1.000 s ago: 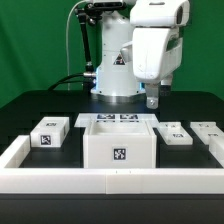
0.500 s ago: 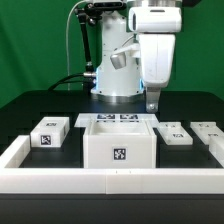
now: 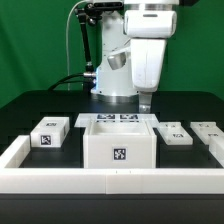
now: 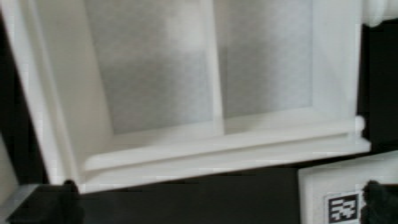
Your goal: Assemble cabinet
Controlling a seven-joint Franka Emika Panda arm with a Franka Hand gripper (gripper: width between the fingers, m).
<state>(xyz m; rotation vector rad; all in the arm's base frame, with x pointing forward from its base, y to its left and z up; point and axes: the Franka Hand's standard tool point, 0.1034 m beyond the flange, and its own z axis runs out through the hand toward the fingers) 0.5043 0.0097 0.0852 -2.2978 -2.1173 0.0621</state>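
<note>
Exterior view: claw (image 3: 147, 101) hovering behind the large white plastic cabinet box (image 3: 118, 150).
Box sits centred on the bench (image 3: 40, 105), in front of my claw and toward the exterior view's left, long axis crosswise; jaws fully open.

The cabinet (image 3: 100, 146) looks like smooth, matt white plastic; the table (image 3: 38, 106) is matt black.

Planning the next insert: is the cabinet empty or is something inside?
Empty. The wrist view looks into the cabinet and shows only bare white compartments.
</note>
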